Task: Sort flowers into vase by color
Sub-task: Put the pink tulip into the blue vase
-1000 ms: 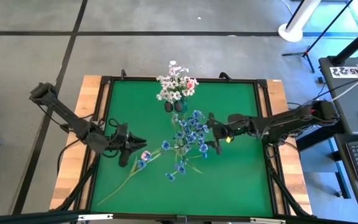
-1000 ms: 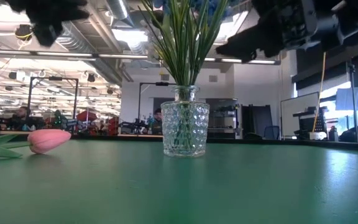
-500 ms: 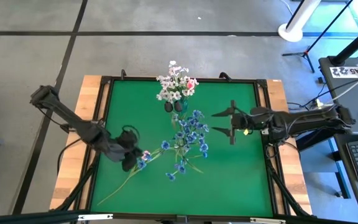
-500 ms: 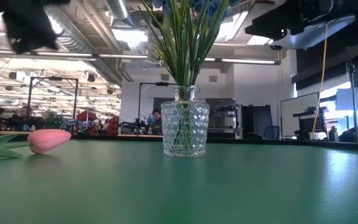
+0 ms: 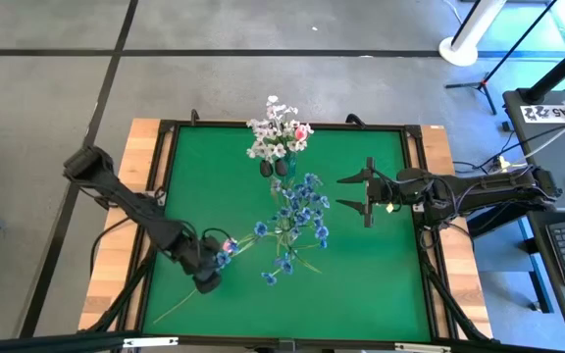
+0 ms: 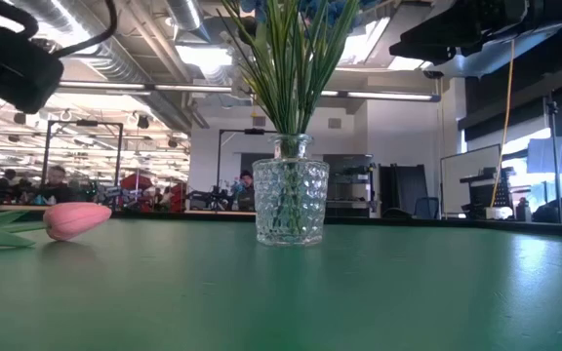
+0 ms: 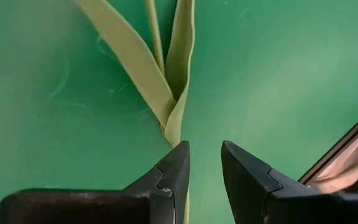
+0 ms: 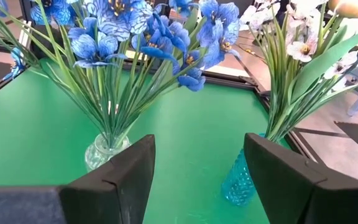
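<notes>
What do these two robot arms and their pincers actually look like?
Both are slim, dark, jointed arms. Each end effector, left and right, has two matte black, angular, wedge-shaped fingers. The right arm carries a small yellow-green mark near its wrist.

clear glass vase: upright, green stems inside | pink bud: lying well apart

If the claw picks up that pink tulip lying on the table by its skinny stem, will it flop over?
Probably a bit. The tulip has a fat bud on a long thin stem, so the bud end would likely droop. It looks light, so lifting should be easy. The left claw is narrow around the stem, which might slip or twist.
</notes>
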`<state>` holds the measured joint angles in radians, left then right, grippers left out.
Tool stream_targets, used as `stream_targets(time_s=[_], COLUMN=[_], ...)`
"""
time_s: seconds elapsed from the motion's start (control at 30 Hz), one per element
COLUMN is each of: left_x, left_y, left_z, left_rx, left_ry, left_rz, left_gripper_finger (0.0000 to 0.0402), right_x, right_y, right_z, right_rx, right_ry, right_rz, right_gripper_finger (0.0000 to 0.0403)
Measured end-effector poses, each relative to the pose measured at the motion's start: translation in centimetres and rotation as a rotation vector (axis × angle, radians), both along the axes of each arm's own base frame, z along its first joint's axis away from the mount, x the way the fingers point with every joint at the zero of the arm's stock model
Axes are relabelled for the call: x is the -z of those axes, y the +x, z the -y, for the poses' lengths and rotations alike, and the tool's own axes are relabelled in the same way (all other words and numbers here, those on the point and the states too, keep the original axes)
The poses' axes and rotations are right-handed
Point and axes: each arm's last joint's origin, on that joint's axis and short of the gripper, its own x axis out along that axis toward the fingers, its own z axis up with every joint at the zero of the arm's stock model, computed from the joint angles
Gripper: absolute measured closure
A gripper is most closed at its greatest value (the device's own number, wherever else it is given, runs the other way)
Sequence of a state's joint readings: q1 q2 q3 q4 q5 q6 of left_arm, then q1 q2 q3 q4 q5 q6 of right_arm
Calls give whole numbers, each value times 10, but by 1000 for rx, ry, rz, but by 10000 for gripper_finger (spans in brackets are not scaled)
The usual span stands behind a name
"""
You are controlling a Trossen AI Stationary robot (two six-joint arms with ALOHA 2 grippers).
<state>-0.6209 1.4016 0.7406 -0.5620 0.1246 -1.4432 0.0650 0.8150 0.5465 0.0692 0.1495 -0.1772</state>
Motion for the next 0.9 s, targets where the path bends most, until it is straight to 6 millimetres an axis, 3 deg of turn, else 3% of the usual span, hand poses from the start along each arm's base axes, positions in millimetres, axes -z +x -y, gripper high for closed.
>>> stream_targets(time_s=[0.23, 0.5, 0.7, 0.9], left_x=[10, 35, 43, 28], left_y=[-4, 2, 3, 9], left_z=[11, 20, 17, 9], left_rx=[-53, -20, -30, -14], left_ry=[49, 110, 159, 288], left_rz=[-20, -54, -118, -178], left_gripper_finger=[313, 313, 316, 384], right_x=[1, 2, 2, 1], right_y=[0, 0, 0, 0], right_z=[0, 0, 0, 0], right_rx=[1, 5, 5, 4], right_ry=[0, 19, 21, 16], right_rz=[-11, -17, -18, -9], right_gripper_finger=[158, 158, 158, 158])
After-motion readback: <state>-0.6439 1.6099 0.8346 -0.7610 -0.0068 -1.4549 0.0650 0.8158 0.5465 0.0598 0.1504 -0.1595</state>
